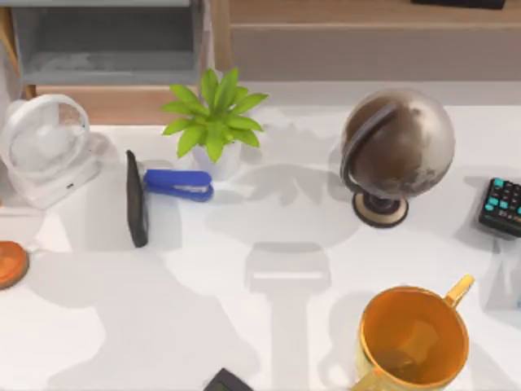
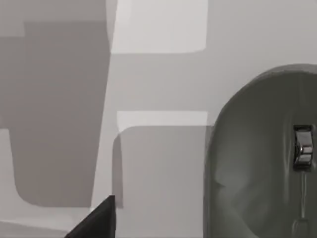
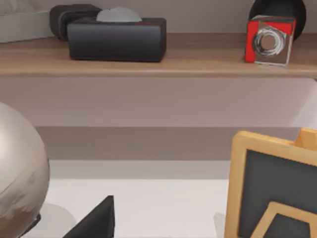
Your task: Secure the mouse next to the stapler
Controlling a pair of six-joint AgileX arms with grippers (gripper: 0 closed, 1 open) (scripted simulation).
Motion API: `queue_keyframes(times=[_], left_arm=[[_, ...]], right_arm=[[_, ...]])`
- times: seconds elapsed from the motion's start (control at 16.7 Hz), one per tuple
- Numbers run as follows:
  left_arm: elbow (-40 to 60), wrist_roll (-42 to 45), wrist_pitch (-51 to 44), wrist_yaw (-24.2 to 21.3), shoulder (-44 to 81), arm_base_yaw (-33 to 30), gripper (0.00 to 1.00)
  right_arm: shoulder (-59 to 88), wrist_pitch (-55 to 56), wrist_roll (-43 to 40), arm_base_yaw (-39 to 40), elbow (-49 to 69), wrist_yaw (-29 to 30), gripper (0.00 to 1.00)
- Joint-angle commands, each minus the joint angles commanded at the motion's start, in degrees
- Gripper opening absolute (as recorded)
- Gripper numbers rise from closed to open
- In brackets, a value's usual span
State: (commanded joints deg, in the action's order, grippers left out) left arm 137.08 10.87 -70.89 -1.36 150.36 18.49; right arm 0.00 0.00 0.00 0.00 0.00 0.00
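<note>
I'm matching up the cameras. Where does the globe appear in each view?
Top view: the globe stands right of centre, on its round base.
Left wrist view: not in it.
Right wrist view: the globe is close up, cut off by the picture's edge.
Shared landmark: the white table.

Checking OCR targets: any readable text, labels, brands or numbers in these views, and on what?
None readable.
The keypad at the table's right edge has teal keys, markings too small to read.
The red block on the shelf carries a metal ring, no lettering.
</note>
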Motion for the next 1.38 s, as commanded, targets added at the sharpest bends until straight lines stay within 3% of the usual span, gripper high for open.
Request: queue_keyframes(times=[0.72,1.38], left_arm=[[0.0,0.0,0.0,0.0,0.0,0.0,0.02],[0.1,-0.1,-0.1,0.1,-0.5,0.2,0.00]], right_arm=[[0.0,0.0,0.0,0.0,0.0,0.0,1.00],[0.0,0.0,0.0,0.0,0.0,0.0,1.00]])
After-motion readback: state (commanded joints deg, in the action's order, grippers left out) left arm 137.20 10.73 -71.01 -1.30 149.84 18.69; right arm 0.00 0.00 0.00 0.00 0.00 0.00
